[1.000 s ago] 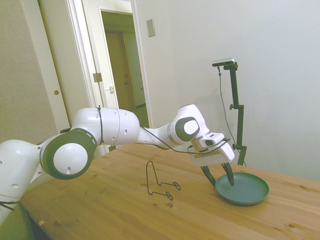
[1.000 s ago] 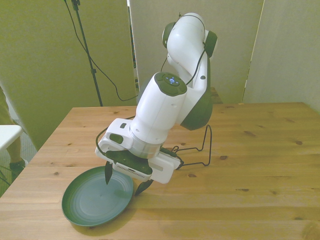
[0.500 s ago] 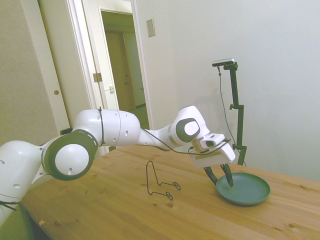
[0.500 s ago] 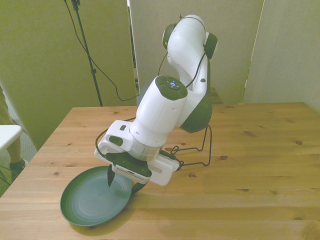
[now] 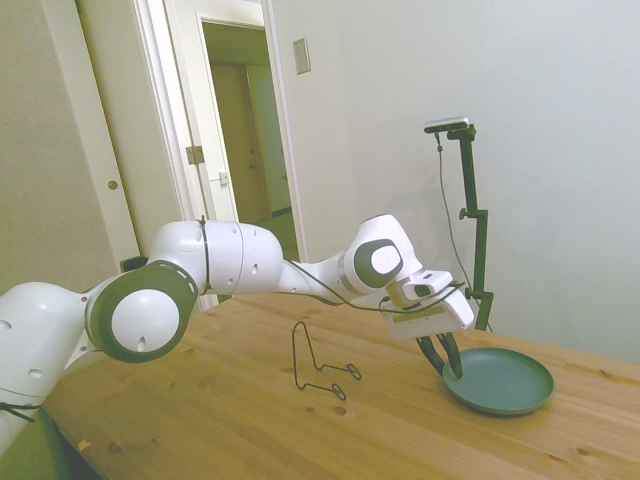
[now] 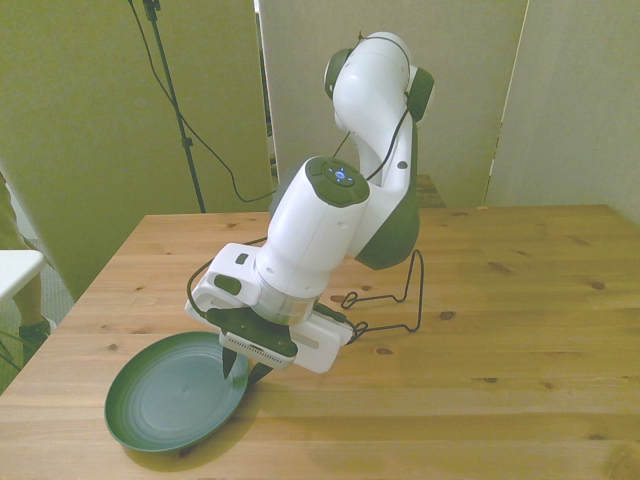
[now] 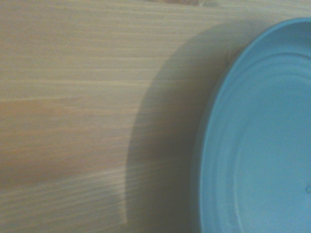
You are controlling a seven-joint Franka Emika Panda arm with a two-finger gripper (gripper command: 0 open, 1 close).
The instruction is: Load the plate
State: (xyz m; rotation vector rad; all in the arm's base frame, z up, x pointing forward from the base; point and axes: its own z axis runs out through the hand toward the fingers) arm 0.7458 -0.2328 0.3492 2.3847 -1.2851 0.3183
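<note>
Plate (image 6: pixel 165 405): a round teal plate with a low raised rim is seen lying on the wooden table (image 6: pixel 520 330), at the near corner on the front view's left, directly beneath the fingertips; nothing is seen in it
Plate rim: the edge nearest the arm is between the two dark fingers (image 6: pixel 232 362), not yet pinched; in the side view the plate (image 5: pixel 505 381) extends away from the fingers, on the side opposite the arm
Gripper (image 6: pixel 243 370): it is tilted down over the plate's edge, and the fingers are drawn narrow, one inside the rim and one outside it, not yet closed upon the rim in both the front and the side view (image 5: pixel 447 362)
Plate attitude: whether the edge between the fingers is lifted off the wood or lies flat cannot be told
Wrist view: a blurred arc of the plate (image 7: pixel 262 141) is shown with faint concentric rings, a dark shadow beside it on the table (image 7: pixel 68 111)
Wire rack (image 6: pixel 395 300): a thin black wire stand is set on the table behind the fingers, well apart from the plate; in the side view (image 5: pixel 315 365) it is seen upright, between the fingers and the arm's base
Beyond: a pale wall and an open doorway (image 5: pixel 240 130) are seen far behind the arm
</note>
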